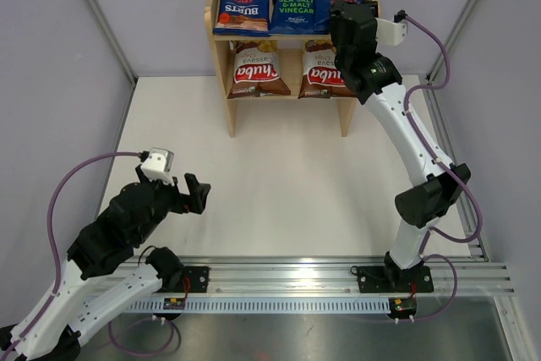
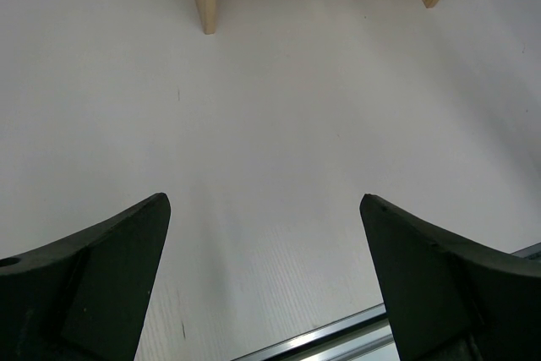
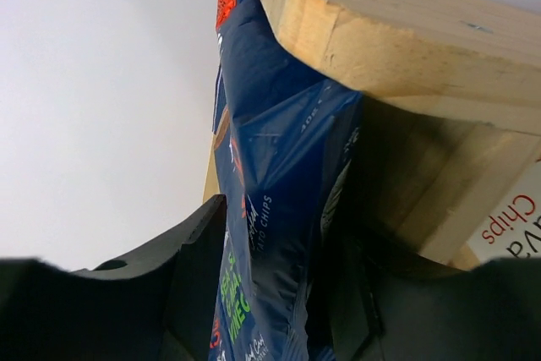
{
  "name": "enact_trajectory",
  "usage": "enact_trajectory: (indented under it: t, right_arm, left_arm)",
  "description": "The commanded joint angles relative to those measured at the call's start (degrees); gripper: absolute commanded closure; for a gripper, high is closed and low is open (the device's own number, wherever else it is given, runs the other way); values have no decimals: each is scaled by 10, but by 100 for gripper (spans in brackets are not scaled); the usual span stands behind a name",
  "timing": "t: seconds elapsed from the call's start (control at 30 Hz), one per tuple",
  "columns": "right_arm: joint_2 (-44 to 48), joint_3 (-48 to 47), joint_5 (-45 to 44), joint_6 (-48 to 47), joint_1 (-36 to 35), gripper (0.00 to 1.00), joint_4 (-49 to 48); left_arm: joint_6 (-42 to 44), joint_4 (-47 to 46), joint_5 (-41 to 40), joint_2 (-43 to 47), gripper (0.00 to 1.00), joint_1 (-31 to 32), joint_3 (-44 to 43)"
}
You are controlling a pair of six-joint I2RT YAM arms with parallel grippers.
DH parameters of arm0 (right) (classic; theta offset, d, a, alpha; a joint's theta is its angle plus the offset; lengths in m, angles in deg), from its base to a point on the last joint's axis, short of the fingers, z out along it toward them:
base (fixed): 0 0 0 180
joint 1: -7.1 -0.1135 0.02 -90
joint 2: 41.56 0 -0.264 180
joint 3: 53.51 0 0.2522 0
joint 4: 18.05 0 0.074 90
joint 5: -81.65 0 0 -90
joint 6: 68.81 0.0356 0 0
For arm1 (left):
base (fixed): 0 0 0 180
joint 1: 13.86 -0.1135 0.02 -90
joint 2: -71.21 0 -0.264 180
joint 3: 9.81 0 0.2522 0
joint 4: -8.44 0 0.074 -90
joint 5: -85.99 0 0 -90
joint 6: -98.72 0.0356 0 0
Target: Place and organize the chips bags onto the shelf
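Slippage is threatening — the right gripper (image 3: 279, 247) is half open and opening around a dark blue Burts bag (image 3: 283, 150) at the shelf's (image 1: 230, 107) top tier, and pulling away carelessly risks dragging it over the rim. The left gripper (image 2: 265, 243) is hanging wide open, empty.

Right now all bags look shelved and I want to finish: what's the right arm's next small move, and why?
Probably keep opening the right pincer and let go: it is around a Burts bag that already sits on the shelf top tier.
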Motion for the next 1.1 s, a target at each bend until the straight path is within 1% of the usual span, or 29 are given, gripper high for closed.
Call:
enact_trajectory:
  t: [0.0, 0.07, 0.23, 0.43, 0.5, 0.57, 0.6, 0.63, 0.77, 0.97, 1.03, 1.07]
  right_arm:
    - [31, 7, -38, -3, -1, 45, 14]
    - [38, 5, -36, -11, 0, 44, 20]
    - [54, 13, -34, -9, -1, 38, 53]
    - [88, 54, -32, -9, -1, 35, 48]
    - [98, 61, -35, -15, 0, 38, 46]
    - [108, 75, -37, -23, 1, 50, 33]
    - [112, 90, -32, -23, 3, 55, 16]
    - [113, 94, -30, -23, 4, 57, 13]
    - [105, 93, -22, -25, 11, 58, 12]
    - [106, 90, -25, -30, 17, 62, 11]
    - [113, 97, -26, -30, 17, 61, 12]
    - [115, 101, -23, -30, 17, 59, 3]
  left_arm:
    - [-1, -31, 4, 5, 1, 2, 4]
    - [-2, -31, 2, 6, 1, 2, 4]
    - [-3, -30, -1, 10, 1, 2, 4]
    - [-4, -29, -6, 11, 1, 2, 4]
    - [-4, -28, -7, 10, 1, 2, 4]
    - [-5, -29, -8, 10, 1, 2, 4]
    - [-5, -28, -9, 10, 1, 2, 3]
    - [-6, -27, -10, 11, 1, 2, 3]
    - [-6, -26, -13, 12, 1, 2, 3]
    - [-6, -26, -14, 13, 1, 2, 4]
    - [-6, -27, -13, 13, 1, 2, 4]
    - [-6, -27, -13, 12, 1, 2, 4]
